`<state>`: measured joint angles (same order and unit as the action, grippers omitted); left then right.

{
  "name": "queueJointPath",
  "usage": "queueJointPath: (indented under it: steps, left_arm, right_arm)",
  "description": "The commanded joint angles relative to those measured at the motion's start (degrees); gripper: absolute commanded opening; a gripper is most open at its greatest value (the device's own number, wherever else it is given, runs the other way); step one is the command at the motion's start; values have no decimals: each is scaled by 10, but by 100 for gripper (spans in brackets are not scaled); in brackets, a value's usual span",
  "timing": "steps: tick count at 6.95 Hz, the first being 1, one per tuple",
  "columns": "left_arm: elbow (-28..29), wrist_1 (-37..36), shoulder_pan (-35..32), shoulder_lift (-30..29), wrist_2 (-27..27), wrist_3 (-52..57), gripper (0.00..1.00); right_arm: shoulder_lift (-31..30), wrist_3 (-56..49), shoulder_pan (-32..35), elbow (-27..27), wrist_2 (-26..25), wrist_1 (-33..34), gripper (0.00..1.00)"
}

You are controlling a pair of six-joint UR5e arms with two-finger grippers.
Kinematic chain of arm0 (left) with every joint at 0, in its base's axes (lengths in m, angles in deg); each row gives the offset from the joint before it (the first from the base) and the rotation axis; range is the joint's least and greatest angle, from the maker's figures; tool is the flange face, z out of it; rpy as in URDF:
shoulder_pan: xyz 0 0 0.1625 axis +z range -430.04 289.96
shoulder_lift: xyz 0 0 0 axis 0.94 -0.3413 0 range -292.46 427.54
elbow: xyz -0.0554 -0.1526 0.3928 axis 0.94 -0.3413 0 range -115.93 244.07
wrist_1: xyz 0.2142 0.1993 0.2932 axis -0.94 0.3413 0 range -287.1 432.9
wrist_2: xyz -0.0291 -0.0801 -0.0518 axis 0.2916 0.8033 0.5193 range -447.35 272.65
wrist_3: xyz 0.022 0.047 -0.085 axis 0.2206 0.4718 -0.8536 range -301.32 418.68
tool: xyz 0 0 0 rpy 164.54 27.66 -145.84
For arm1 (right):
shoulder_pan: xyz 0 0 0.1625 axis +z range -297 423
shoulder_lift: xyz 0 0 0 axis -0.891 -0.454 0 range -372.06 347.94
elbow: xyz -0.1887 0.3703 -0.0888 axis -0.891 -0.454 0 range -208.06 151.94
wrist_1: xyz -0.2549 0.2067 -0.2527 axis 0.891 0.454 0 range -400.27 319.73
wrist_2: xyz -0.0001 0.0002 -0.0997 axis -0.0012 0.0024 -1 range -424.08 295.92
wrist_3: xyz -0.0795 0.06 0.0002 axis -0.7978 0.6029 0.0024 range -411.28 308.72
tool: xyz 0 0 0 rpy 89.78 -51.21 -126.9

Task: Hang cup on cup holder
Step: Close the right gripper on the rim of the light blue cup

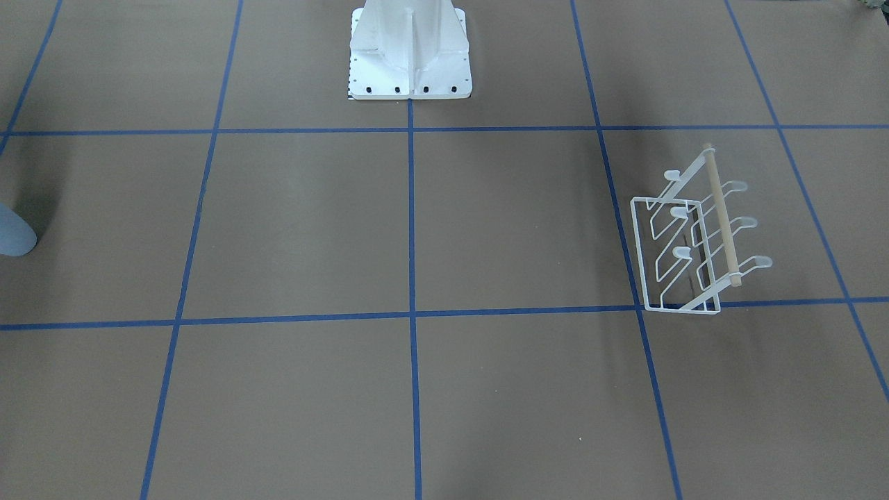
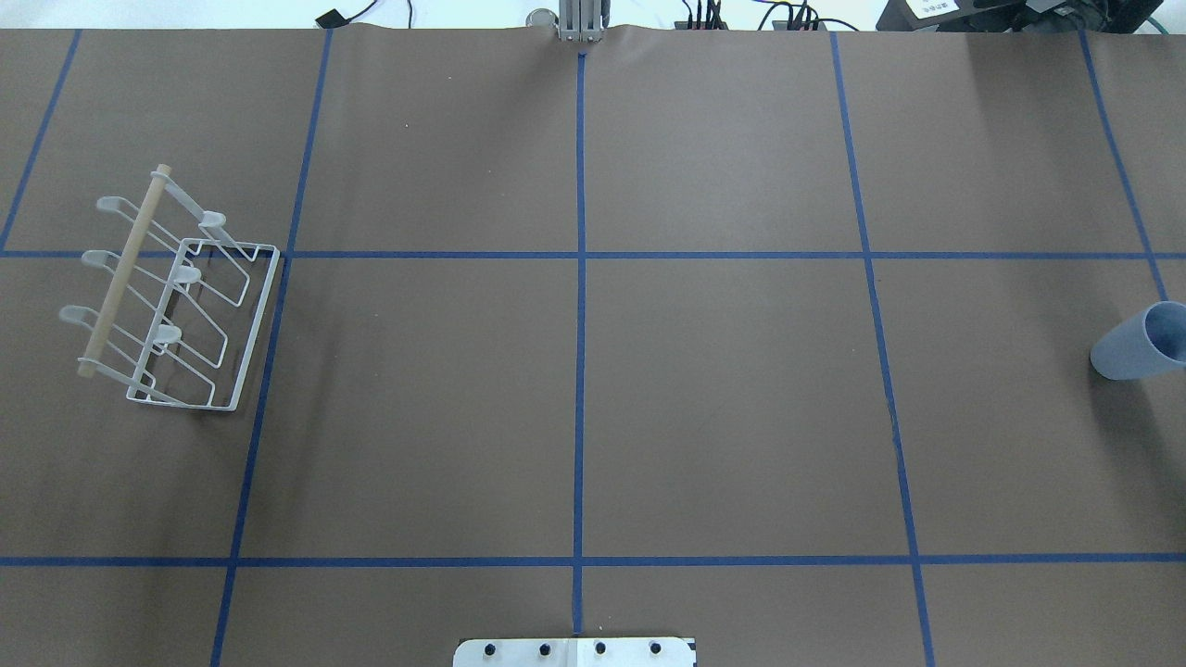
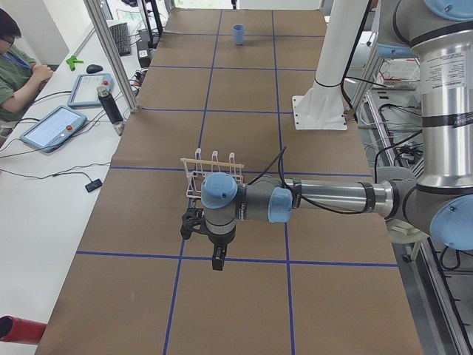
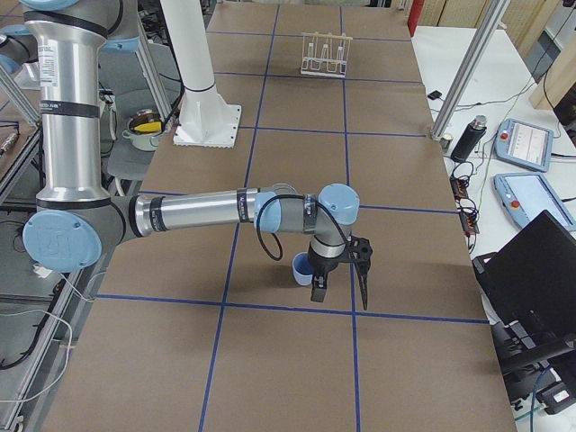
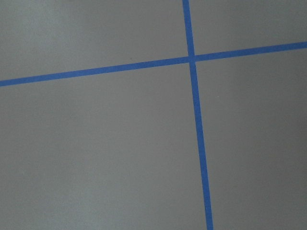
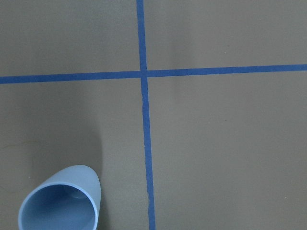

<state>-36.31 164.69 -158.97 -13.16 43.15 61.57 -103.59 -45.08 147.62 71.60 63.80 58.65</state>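
Observation:
The pale blue cup [image 2: 1144, 343] stands upright at the table's far right edge, mouth up; it also shows in the front view [image 1: 12, 232] and the right wrist view [image 6: 62, 201]. The white wire cup holder [image 2: 171, 296] with its wooden rod stands at the table's left, with nothing on its prongs [image 1: 694, 236]. My right gripper [image 4: 342, 286] hangs just beside the cup [image 4: 302, 267], apart from it. My left gripper [image 3: 207, 244] hovers well away from the rack [image 3: 213, 174]. Both grippers show only in the side views, and both are open.
The robot's white pedestal [image 1: 410, 48] stands at the table's middle near edge. Blue tape lines grid the brown table. An operator [image 3: 18, 63] and tablets sit beside the table; a laptop [image 4: 531, 270] stands off its edge.

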Motion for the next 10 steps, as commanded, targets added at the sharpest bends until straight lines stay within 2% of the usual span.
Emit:
queueJointPath:
  steps: [1, 7, 9, 10]
  left_arm:
    - [0, 1, 0, 5, 0, 0, 99]
    - [-15, 4, 2, -2, 3, 6, 99]
    - [-24, 7, 9, -23, 3, 6, 99]
    - [-18, 8, 9, -23, 2, 7, 99]
  right_arm:
    - [0, -7, -5, 1, 1, 0, 100]
    - [5, 3, -16, 8, 4, -7, 100]
    - [32, 1, -47, 4, 31, -8, 100]
    - [26, -6, -49, 3, 39, -8, 100]
